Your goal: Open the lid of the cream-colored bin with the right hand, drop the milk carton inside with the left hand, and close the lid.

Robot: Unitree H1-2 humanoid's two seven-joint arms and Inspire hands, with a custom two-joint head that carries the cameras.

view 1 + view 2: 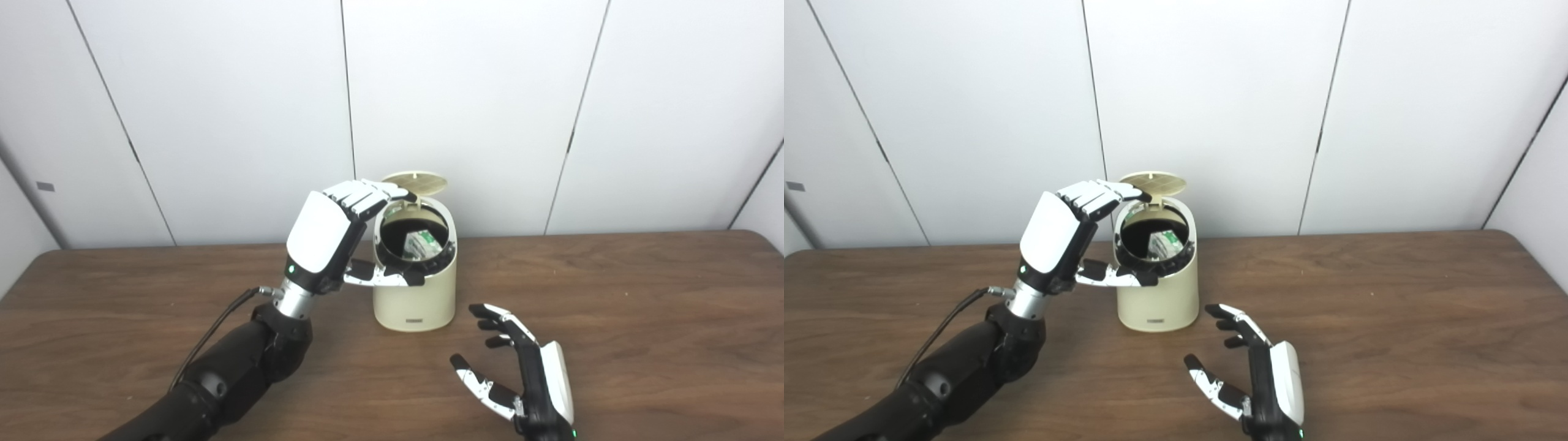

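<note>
Presently, the cream-colored bin stands upright on the wooden bench, its lid tilted up at the rear. The milk carton lies inside the bin, visible through the round opening. The left hand is raised at the bin's left rim, fingers curled over the opening and thumb at the front edge; it holds nothing. The right hand is low over the bench near the bin, fingers spread, empty.
</note>
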